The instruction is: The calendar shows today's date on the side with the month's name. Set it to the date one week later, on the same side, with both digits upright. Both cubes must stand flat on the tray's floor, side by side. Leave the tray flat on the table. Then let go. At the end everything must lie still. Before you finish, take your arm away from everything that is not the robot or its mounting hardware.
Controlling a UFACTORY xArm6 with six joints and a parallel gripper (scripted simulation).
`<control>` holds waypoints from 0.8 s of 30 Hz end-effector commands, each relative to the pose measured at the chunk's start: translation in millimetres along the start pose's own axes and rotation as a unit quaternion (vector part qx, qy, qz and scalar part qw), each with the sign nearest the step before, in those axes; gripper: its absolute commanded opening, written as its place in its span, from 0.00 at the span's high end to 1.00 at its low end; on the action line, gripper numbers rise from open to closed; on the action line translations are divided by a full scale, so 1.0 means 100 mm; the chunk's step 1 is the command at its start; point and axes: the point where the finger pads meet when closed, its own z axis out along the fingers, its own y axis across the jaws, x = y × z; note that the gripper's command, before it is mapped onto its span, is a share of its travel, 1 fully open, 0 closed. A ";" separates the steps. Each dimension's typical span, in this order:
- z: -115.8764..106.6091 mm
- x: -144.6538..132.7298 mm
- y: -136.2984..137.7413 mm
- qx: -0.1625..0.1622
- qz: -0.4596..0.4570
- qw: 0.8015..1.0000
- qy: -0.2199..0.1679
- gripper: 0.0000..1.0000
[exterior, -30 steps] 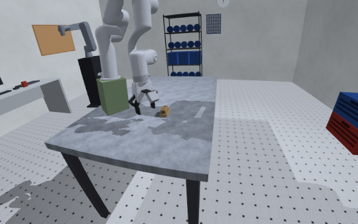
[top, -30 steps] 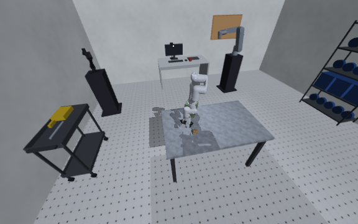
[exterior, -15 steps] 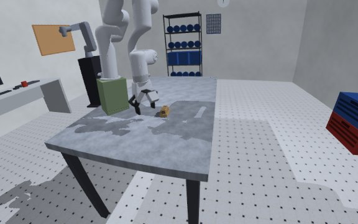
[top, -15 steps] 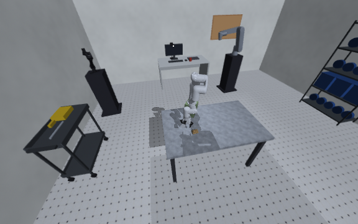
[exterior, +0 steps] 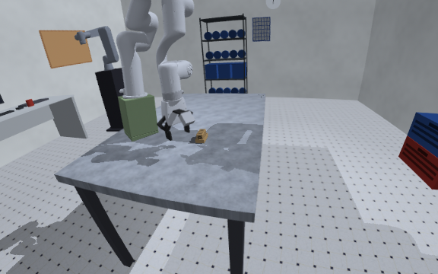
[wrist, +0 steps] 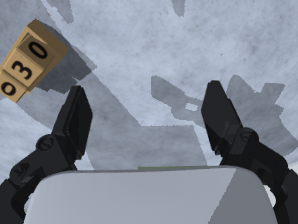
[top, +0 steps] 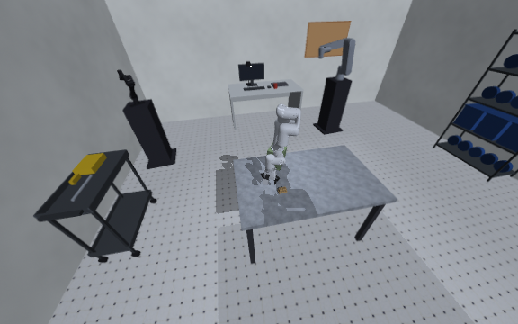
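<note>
Far to my left in the wrist view sits the calendar [wrist: 28, 63], a small wooden tray carrying two cubes side by side, well off my centreline and partly cut by the frame edge; the upward faces I can read show a 3 and a 0, plus another 0-like mark lower down that I cannot place for certain. I cannot see the side with the month's name from here, so I judge I have yet to learn the date I must add a week to. Next comes one of my own black fingers, then the bare patch of marbled table [wrist: 153, 43] between my jaws, then the other finger. My jaws are spread as wide as they go, with nothing between them, which suits an approach: I want full clearance before I come down around a single cube. In the exterior view my gripper [exterior: 176, 129] hangs low above the table, tips pointing down, just beside the calendar [exterior: 201, 135] but not touching it, the green pedestal [exterior: 139, 116] of my arm behind. I reckon the next move calls for sliding sideways until one cube is centred between my fingers without nudging the tray.
</note>
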 end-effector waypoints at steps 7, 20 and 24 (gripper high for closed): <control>-0.01 0.01 0.00 0.000 0.000 1.000 0.001 0.00; -0.09 0.01 0.00 0.000 0.000 1.000 0.001 0.00; -0.22 0.01 0.00 0.000 0.000 1.000 0.001 0.00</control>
